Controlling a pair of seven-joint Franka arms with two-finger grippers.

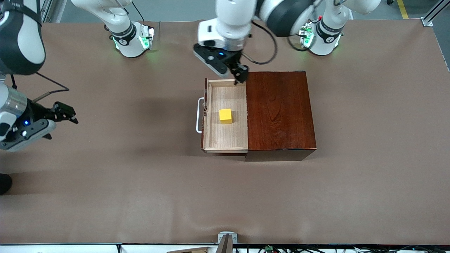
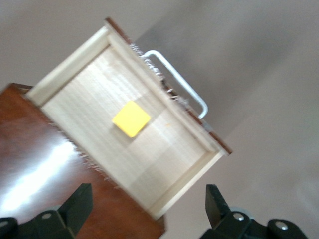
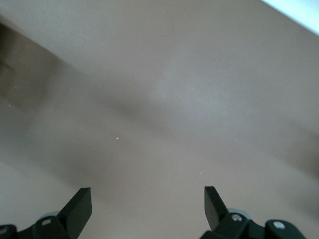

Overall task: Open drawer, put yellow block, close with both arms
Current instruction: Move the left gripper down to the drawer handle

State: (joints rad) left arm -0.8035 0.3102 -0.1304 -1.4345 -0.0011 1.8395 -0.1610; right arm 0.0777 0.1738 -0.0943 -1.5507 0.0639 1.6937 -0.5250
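Observation:
The drawer (image 1: 225, 138) stands pulled out of the dark reddish-brown box (image 1: 279, 112), its white handle (image 1: 199, 116) toward the right arm's end of the table. The yellow block (image 1: 225, 116) lies on the drawer's floor, near the middle. My left gripper (image 1: 240, 76) is open and empty, over the drawer's corner where it meets the box, on the side farther from the front camera. The left wrist view shows the block (image 2: 131, 119), drawer (image 2: 89, 104), handle (image 2: 179, 82), box top (image 2: 40, 169) and gripper (image 2: 148, 194). My right gripper (image 1: 66, 114) is open, empty, over bare table (image 3: 148, 195).
The brown table cover (image 1: 140, 182) spreads around the box. The arms' bases (image 1: 132, 38) stand along the table's edge farthest from the front camera. A small metal bracket (image 1: 226, 240) sits at the edge nearest it.

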